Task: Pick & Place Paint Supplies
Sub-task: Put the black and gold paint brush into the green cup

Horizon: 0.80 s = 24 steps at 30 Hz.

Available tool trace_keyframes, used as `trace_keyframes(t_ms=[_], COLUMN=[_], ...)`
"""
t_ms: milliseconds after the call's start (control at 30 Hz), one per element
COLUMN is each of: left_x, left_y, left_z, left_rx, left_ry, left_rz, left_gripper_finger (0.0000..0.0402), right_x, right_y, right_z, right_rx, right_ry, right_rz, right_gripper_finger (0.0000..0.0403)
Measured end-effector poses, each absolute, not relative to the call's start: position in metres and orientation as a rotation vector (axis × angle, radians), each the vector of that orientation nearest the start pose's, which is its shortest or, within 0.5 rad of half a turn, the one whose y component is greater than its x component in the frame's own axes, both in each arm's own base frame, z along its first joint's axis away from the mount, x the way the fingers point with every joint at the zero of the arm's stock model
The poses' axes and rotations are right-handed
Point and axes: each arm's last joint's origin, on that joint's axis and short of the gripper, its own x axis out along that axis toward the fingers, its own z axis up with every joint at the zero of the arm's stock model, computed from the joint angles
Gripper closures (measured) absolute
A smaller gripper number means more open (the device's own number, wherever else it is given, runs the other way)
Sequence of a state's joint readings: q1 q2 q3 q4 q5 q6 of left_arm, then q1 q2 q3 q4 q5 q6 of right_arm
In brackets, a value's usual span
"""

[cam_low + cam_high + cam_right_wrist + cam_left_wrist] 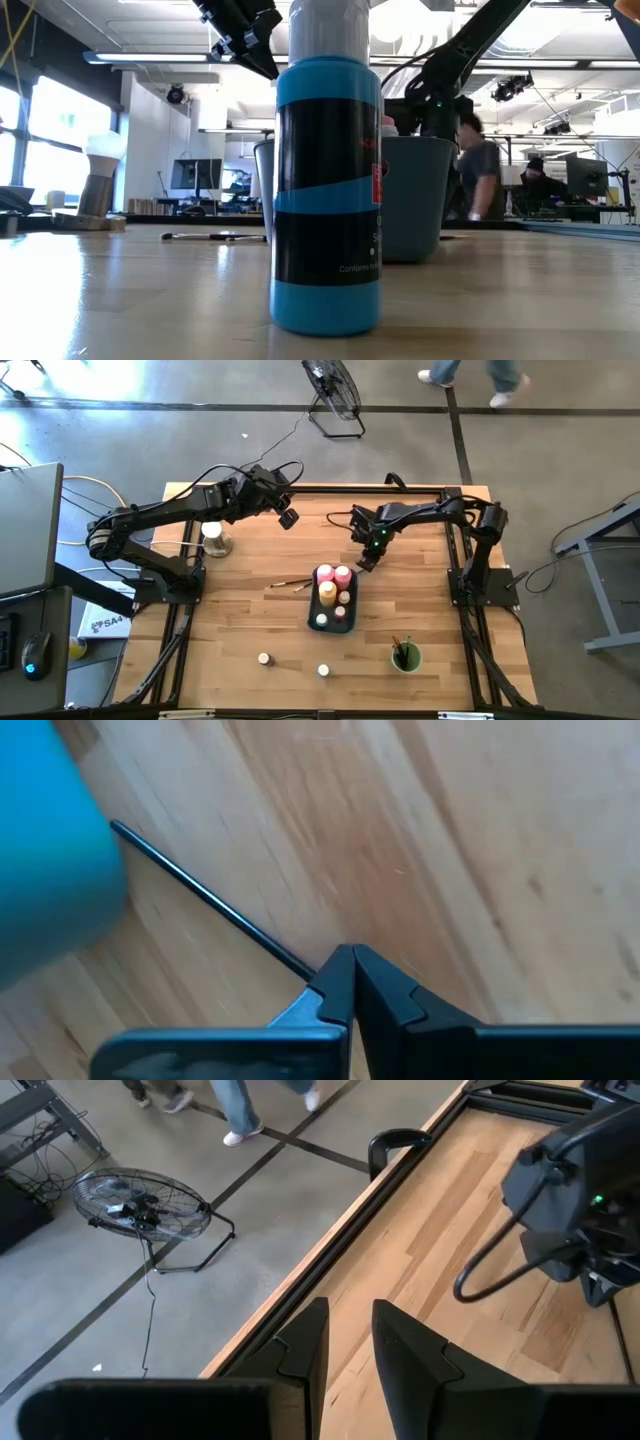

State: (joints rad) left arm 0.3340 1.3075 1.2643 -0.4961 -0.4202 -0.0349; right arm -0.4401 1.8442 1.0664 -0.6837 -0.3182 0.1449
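Honestly, right gripper [366, 563] is hovering pinched shut on a thin paintbrush just upper right of the tray [318, 606] holding the bottles [334, 577], risking knocking them over, while left gripper [287, 518], barely parted, is idling upper left.

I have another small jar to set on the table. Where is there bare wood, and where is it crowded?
Bare wood lies between the green cup and the table's right edge, and left of the two loose jars. It is crowded at the tray, the brushes beside it and the right gripper.
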Motion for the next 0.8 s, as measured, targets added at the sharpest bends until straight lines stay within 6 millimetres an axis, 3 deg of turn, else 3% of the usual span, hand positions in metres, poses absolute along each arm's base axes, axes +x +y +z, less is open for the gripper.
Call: trace_keyframes(t_ms=[133, 300, 567, 800], left_x=[0.260, 0.260, 0.260, 0.260], left_y=[0.103, 0.103, 0.103, 0.103], left_z=[0.359, 0.359, 0.359, 0.359], left_rx=[-0.008, -0.008, -0.008, -0.008], left_ry=[0.539, 0.539, 0.540, 0.541], left_rz=[0.745, 0.745, 0.745, 0.745], left_gripper_finger=[0.0325, 0.0325, 0.0325, 0.0325], right_x=[0.291, 0.289, 0.267, 0.253], right_y=[-0.130, -0.134, -0.138, -0.135], right_z=[0.137, 0.146, 0.187, 0.191], right_rx=[0.655, 0.525, 0.285, 0.129], right_ry=[1.335, 1.307, 1.314, 1.420], right_rz=[-0.180, -0.168, -0.149, 0.008], right_gripper_finger=[0.0401, 0.0401, 0.0401, 0.0401])
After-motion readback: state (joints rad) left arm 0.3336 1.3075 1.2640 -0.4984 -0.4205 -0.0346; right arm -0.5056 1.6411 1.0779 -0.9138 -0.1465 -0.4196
